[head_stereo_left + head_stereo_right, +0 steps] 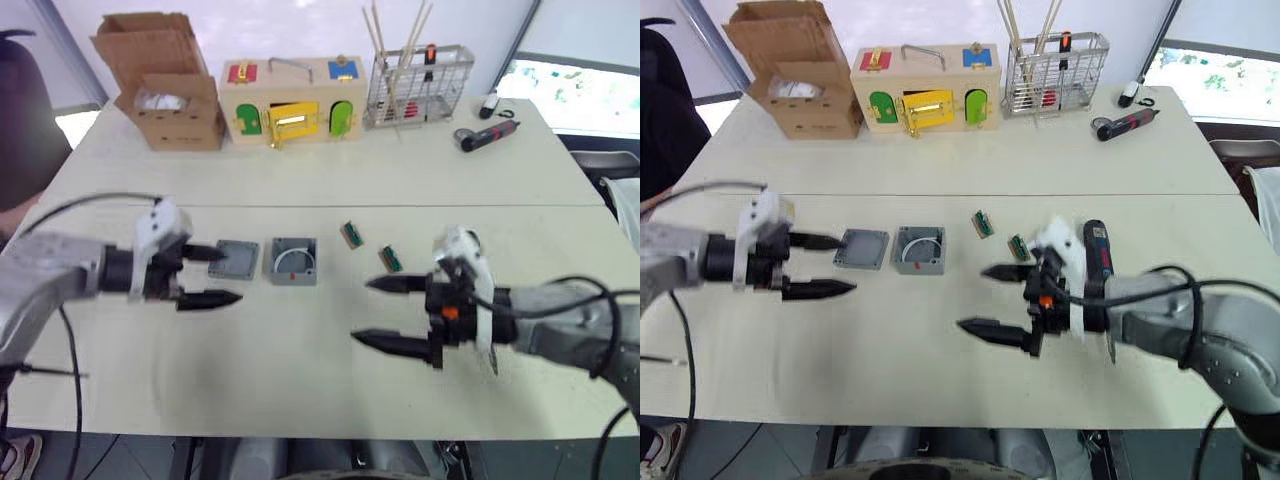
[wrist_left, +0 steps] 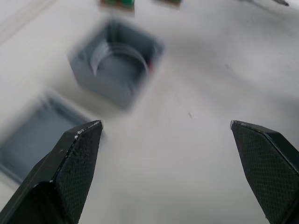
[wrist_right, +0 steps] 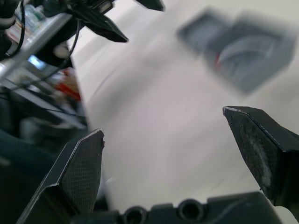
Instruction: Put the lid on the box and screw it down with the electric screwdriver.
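Note:
The grey lid [image 1: 238, 259] lies flat on the table, just left of the hollow grey box [image 1: 292, 261], which holds a white curved piece. My left gripper [image 1: 222, 276] is open; its far finger reaches over the lid's left edge and its near finger hangs in front of the lid. My right gripper [image 1: 362, 312] is open over bare table, right of the box and nearer the front. The black electric screwdriver [image 1: 1096, 252] with red markings lies behind the right wrist. The left wrist view shows the box [image 2: 117, 65] and lid [image 2: 32, 135] ahead of the fingers.
Two small green parts [image 1: 351, 235] [image 1: 390, 259] lie right of the box. At the back stand a cardboard carton [image 1: 165, 90], a wooden latch box [image 1: 290, 100] and a wire rack [image 1: 415, 85]. A red-and-black angled driver [image 1: 487, 133] lies at the back right.

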